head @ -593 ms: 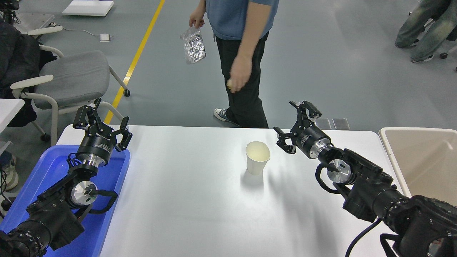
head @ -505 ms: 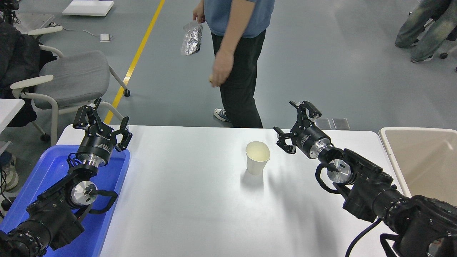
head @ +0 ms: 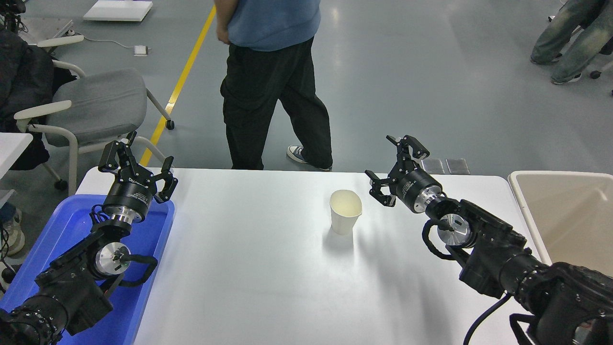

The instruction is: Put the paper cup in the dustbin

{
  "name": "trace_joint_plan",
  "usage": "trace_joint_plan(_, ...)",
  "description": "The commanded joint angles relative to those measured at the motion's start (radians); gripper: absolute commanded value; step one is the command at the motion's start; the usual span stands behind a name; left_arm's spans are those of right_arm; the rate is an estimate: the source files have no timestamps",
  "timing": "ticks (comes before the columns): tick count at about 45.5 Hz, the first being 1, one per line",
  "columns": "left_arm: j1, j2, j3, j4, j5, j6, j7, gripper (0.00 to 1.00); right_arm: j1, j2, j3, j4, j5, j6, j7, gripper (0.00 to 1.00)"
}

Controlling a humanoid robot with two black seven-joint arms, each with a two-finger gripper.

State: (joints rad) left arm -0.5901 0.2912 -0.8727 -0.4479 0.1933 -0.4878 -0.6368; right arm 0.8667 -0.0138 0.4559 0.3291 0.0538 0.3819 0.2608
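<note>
I see a white tabletop (head: 249, 268) filling the lower middle of my view, with grey floor beyond its far edge. A person in a blue top and black trousers (head: 268, 96) stands just past that far edge, left of centre. A grey chair (head: 96, 105) sits on the floor at the far left. At the right edge of the view, the dustbin (head: 565, 215) stands beside the tabletop, a large beige container with a thick off-white rim, only partly in frame. A shallow blue tray (head: 67, 225) lies at the tabletop's left side.

My 2 black arms enter from the bottom corners. The left arm is parked over the blue tray, and the left end effector (head: 136, 165) has its fingers spread apart, holding nothing. The right arm reaches in from the lower right, and the right end effector (head: 395, 165) hovers above the tabletop with its fingers also apart and empty.

The paper cup (head: 345, 212) stands upright near the middle of the tabletop, mouth up, cream inside showing. It sits just left of the right end effector, not touching it, and well apart from the dustbin.
</note>
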Motion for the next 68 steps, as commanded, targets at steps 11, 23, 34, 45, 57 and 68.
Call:
trace_joint_plan(11,0.000,0.000,0.001,0.000,0.000,0.000,-0.001,1.00,0.074,-0.247,-0.023,0.402,-0.376,0.015,0.000,1.00)
trace_joint_plan(23,0.000,0.000,0.001,0.000,0.000,0.000,-0.001,1.00,0.221,-0.276,-0.186,0.438,-0.681,0.008,0.002,1.00)
trace_joint_plan(34,0.000,0.000,0.001,0.000,0.000,0.000,-0.001,1.00,0.336,-0.181,-0.425,0.406,-0.808,-0.073,0.002,1.00)
trace_joint_plan(45,0.000,0.000,0.001,0.000,0.000,0.000,-0.001,1.00,0.370,-0.097,-0.631,0.318,-0.894,-0.158,0.005,1.00)
trace_joint_plan(57,0.000,0.000,0.001,0.000,0.000,0.000,-0.001,1.00,0.394,-0.091,-0.756,0.295,-0.942,-0.225,0.005,1.00)
trace_joint_plan(68,0.000,0.000,0.001,0.000,0.000,0.000,-0.001,1.00,0.387,-0.091,-0.852,0.265,-0.994,-0.287,0.009,1.00)
